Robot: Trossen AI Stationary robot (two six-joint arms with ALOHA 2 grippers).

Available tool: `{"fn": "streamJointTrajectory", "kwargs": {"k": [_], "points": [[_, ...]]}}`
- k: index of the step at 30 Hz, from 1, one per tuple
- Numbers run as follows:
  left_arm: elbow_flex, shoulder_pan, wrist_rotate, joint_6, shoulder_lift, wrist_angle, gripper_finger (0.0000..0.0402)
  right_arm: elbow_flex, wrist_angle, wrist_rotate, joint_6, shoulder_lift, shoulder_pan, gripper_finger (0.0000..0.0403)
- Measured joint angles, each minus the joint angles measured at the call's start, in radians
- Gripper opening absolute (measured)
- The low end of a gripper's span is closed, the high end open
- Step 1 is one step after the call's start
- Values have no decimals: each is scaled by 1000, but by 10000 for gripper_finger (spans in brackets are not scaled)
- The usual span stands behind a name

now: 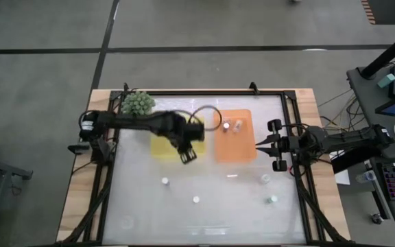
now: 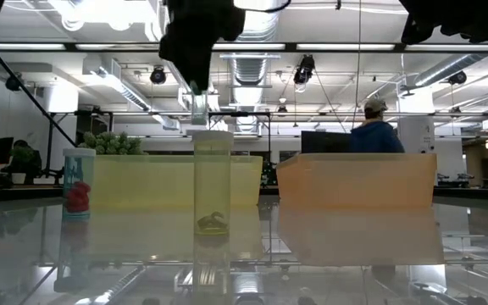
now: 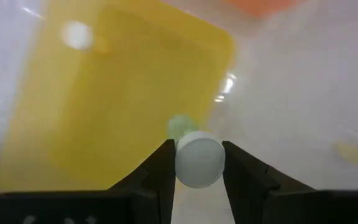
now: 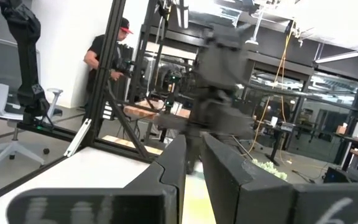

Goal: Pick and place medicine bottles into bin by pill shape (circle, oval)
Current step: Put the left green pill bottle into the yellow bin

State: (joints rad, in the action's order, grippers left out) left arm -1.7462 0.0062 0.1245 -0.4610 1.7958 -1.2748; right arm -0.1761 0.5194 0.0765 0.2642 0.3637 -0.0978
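While orange bin (image 1: 235,152) holds two bottles (image 1: 238,126).

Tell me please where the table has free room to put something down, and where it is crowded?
Free: the near left corner, beside the bottles. Crowded: the far side, with the yellow tray, orange tray, plant and left gripper holding a bottle.

Two trays sit side by side at the table's far middle: one tray (image 1: 162,146) left, the other tray (image 1: 235,145) right with two bottles (image 1: 232,126) inside. The plant (image 1: 137,103) sits far left; loose bottles (image 1: 196,200) lie nearer.
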Motion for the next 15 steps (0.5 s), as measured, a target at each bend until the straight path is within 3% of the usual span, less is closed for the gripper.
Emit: {"fn": "streamJointTrajectory", "kwargs": {"k": [15], "points": [[166, 248, 12, 103, 1, 71, 93, 0, -21, 0, -19, 0, 0, 43]]}}
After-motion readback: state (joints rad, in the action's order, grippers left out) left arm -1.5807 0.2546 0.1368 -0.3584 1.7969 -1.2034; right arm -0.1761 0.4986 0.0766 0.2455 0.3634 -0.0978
